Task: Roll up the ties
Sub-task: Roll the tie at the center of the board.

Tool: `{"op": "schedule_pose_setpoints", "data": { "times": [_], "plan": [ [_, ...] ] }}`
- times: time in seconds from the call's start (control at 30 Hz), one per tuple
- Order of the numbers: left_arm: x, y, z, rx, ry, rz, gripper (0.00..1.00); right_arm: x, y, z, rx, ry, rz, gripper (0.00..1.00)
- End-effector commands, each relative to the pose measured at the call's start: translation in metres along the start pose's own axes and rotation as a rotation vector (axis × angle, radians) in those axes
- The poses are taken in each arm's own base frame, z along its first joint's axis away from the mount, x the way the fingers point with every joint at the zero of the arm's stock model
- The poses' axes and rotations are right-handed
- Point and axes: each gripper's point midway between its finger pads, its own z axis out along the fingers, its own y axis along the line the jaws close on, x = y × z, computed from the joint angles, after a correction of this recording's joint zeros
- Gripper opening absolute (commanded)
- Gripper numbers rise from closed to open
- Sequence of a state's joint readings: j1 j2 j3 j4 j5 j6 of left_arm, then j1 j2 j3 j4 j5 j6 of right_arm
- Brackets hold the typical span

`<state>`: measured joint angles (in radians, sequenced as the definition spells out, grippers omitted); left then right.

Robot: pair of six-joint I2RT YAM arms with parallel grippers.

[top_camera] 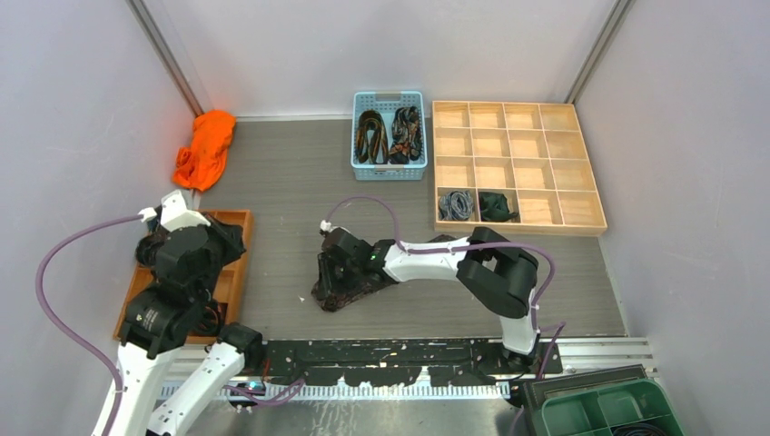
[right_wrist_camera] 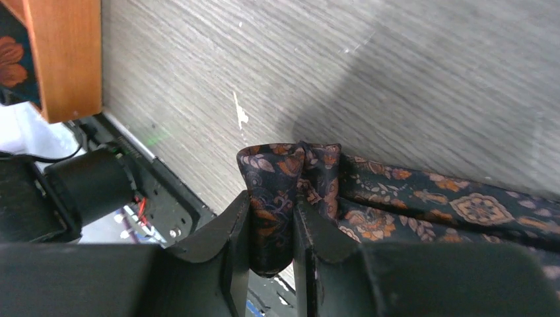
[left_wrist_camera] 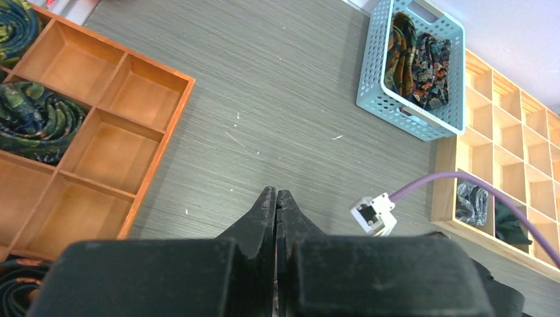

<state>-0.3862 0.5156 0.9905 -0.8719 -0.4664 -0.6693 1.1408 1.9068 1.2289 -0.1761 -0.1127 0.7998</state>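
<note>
One paisley tie [top_camera: 354, 289] was seen from above, centre-front, under the right gripper [top_camera: 338, 262]; in the left wrist view, the left gripper [left_wrist_camera: 276, 198] was clenched, empty; in the right wrist view, the tie's folded end was pinched by the right gripper, so rolling was judged begun, further winding needed.

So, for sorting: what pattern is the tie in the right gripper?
The tie is dark navy with orange-brown paisley flowers; clearest in the right wrist view.

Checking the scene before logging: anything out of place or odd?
Only the orange cloth, crumpled in the far left corner by the wall: not a tie. The tie pinched in the right hand looks normal.
</note>
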Motion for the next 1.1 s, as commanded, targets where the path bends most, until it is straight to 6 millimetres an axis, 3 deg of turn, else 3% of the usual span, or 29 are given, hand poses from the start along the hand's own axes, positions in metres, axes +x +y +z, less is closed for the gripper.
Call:
{"op": "schedule_pose_setpoints", "data": {
  "times": [0.0,0.17,0.33,0.53,0.93,1.07],
  "plan": [
    [-0.009,-0.023,0.007,0.077,-0.017,-0.015,0.00,-0.002,0.048,-0.016,-0.283,0.017,0.092,0.28],
    [0.000,-0.035,0.017,0.114,0.021,-0.013,0.00,-0.004,0.046,-0.028,-0.398,-0.031,0.169,0.27],
    [0.012,-0.051,0.028,0.168,0.072,-0.018,0.00,-0.001,0.027,-0.038,-0.388,-0.064,0.203,0.27],
    [0.028,-0.063,0.040,0.207,0.120,-0.019,0.00,0.013,0.002,-0.033,-0.355,-0.058,0.236,0.27],
    [0.066,-0.074,0.054,0.288,0.200,-0.008,0.00,0.021,-0.056,-0.031,-0.083,-0.090,0.184,0.25],
    [0.082,-0.077,0.058,0.310,0.229,0.003,0.00,0.017,-0.063,-0.037,-0.003,-0.083,0.144,0.32]
  ]
}}
